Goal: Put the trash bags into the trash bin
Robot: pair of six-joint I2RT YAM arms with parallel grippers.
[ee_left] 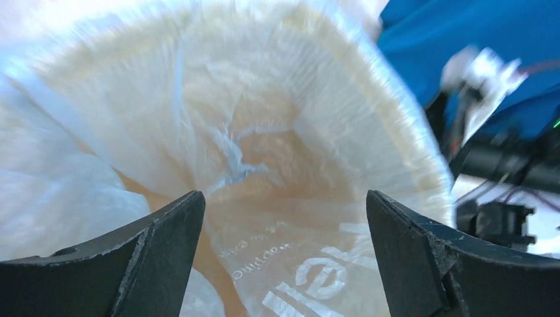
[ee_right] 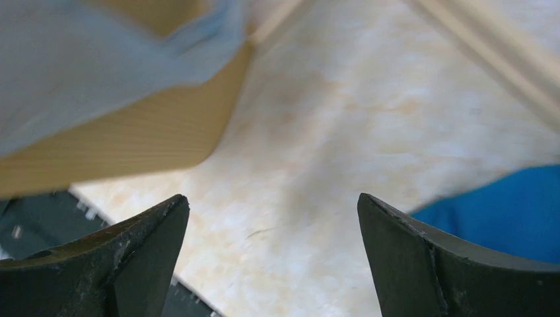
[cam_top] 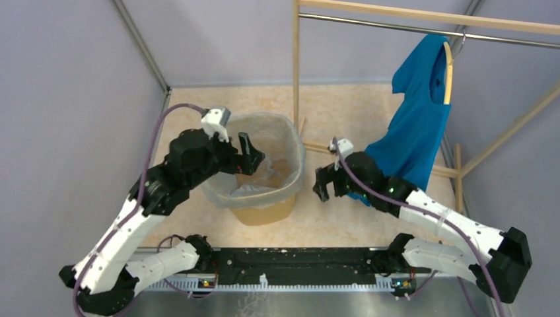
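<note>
My left gripper [ee_left: 284, 198] and right gripper [ee_right: 274, 201] both stand apart, empty. The left one hangs over the bag [ee_left: 264, 99] inside the bin [cam_top: 267, 212]; I fear it snags the film.

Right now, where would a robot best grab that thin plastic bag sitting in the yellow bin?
Probably the film folded over the trash bin's rim, taken from above with one finger inside and one outside. There the trash bag lies as a thin edge backed by the rim, while inside it sags loose and crumpled.
</note>
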